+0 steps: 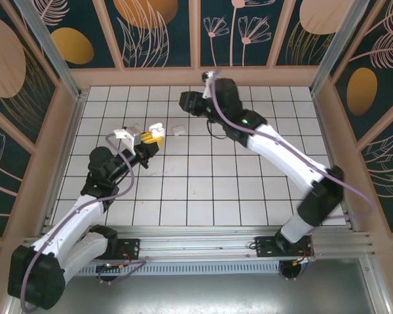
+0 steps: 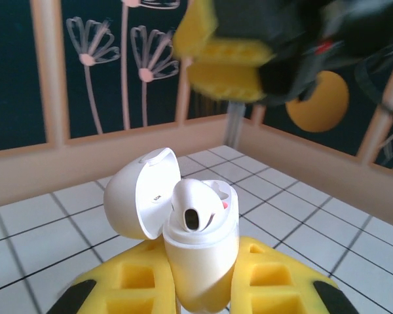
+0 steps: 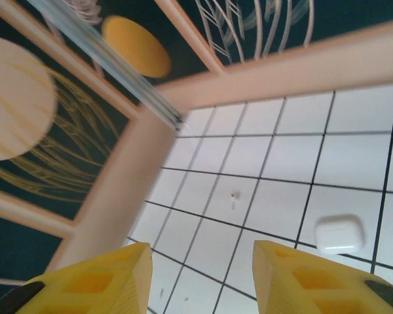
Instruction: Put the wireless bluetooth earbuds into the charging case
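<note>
My left gripper (image 2: 203, 291) is shut on the charging case (image 2: 203, 255) and holds it upright above the tiles, yellow fingers (image 2: 128, 288) on either side. The hinged lid (image 2: 141, 193) stands open to the left. One of the wireless bluetooth earbuds (image 2: 193, 206) sits in the case with its head poking out. From above, the left gripper (image 1: 150, 136) with the case (image 1: 156, 128) is at the back left. My right gripper (image 1: 185, 103) hovers behind it, open and empty, its yellow fingers (image 3: 301, 275) wide apart over bare tiles (image 3: 203, 252). It appears blurred at the top of the left wrist view (image 2: 229, 59).
A closed white pebble-like box (image 3: 339, 234) lies on the tiles just right of the held case (image 1: 178, 129). A tiny speck (image 3: 234, 198) marks a tile near it. Wooden walls (image 1: 196, 77) ring the tiled floor; the front half has open room.
</note>
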`<action>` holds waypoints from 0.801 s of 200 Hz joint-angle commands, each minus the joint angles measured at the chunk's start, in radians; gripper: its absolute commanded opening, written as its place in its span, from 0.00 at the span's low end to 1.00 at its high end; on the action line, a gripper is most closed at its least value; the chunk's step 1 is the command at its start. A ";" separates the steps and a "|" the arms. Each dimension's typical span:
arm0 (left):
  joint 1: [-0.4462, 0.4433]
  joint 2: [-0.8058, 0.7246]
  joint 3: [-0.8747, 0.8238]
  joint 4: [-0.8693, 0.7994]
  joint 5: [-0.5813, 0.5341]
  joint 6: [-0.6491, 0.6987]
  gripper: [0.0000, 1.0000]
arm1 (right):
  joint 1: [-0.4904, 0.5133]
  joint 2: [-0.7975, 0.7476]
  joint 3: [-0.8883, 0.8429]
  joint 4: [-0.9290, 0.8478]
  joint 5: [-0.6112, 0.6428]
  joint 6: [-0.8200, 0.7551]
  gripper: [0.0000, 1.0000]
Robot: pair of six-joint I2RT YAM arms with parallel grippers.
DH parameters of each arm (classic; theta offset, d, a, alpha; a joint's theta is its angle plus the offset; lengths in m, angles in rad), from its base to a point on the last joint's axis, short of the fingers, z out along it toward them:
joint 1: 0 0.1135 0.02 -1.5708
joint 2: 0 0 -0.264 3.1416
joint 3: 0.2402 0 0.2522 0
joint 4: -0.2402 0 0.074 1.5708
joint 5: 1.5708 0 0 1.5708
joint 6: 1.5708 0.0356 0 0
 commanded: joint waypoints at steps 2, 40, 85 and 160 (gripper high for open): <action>0.006 -0.089 0.007 -0.122 -0.134 0.083 0.00 | 0.003 0.233 0.203 -0.200 -0.087 0.059 0.45; 0.007 -0.231 0.035 -0.277 -0.197 0.156 0.00 | 0.016 0.697 0.811 -0.434 -0.121 0.016 0.44; 0.006 -0.299 0.088 -0.410 -0.212 0.228 0.00 | 0.036 0.904 0.912 -0.225 -0.112 0.088 0.45; 0.006 -0.327 0.111 -0.472 -0.186 0.251 0.00 | 0.111 1.105 0.927 0.247 0.016 0.051 0.52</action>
